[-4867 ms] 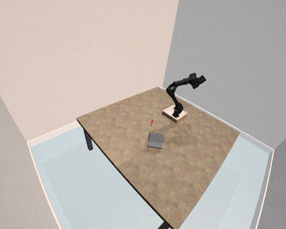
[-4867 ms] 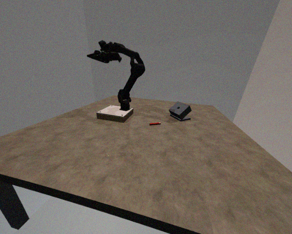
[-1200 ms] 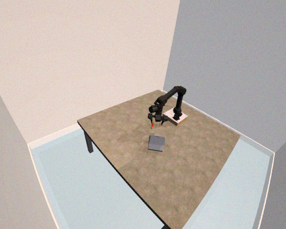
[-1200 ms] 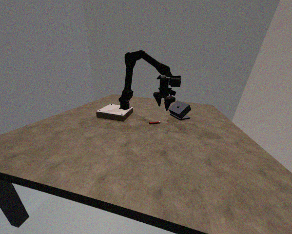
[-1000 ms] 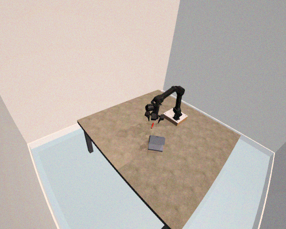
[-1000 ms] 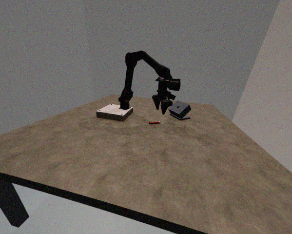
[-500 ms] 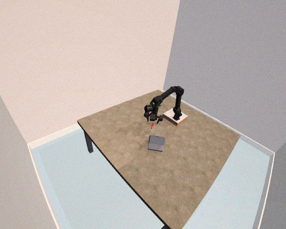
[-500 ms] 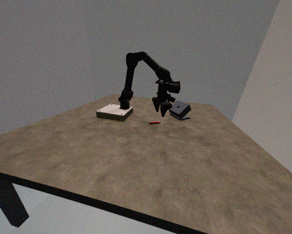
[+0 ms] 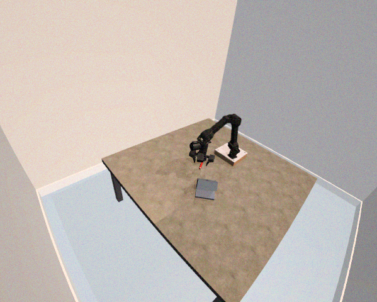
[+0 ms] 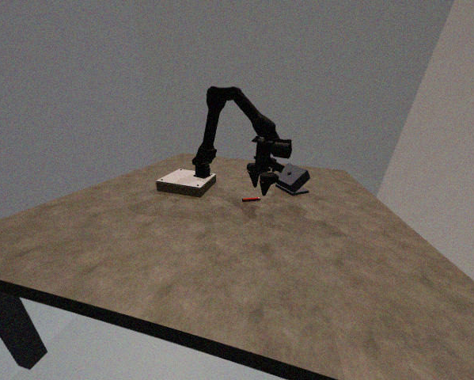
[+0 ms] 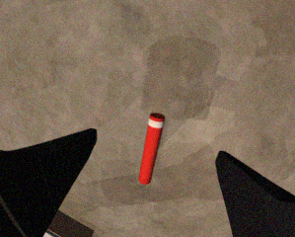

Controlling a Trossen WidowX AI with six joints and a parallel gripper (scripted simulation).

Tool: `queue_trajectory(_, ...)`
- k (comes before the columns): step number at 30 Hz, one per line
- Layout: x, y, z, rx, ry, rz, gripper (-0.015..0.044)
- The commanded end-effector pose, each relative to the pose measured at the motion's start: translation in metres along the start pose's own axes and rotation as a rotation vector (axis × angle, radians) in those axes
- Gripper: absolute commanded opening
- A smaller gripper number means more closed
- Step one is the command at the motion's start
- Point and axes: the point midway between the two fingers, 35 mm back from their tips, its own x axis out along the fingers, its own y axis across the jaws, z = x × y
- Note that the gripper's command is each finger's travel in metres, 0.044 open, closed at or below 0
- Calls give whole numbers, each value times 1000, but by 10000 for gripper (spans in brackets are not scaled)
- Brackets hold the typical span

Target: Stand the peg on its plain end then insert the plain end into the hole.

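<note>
A red peg [image 9: 201, 165] [image 10: 251, 199] [image 11: 150, 153] lies on its side on the table [image 9: 240, 211] [image 10: 229, 261] [image 11: 63, 64]. Its white band is near the end that is at the top in the wrist view. The sloped grey panel [image 9: 206, 185] [image 10: 298, 178] stands on the table beyond the peg; its one hole shows as a dark spot in the exterior view, and the panel is outside the wrist view. My gripper [image 9: 200, 163] [image 10: 259, 191] [image 11: 158, 146] is wide open and empty. It points down above the peg, which shows between the two fingertips in the wrist view without touching them.
The arm's white base plate [image 9: 238, 156] [image 10: 183, 180] stands on the table behind the gripper. The panel's flat foot rests on the table on the side away from the base. The table's edge [image 9: 182, 255] [image 10: 146, 320] drops to the floor.
</note>
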Motion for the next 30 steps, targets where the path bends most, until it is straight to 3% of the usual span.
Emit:
queue_trajectory(1,9,1,-2,4,8,2,440)
queue_trajectory(22,40,3,-4,4,8,2,440)
queue_trajectory(30,40,3,-4,4,8,2,230)
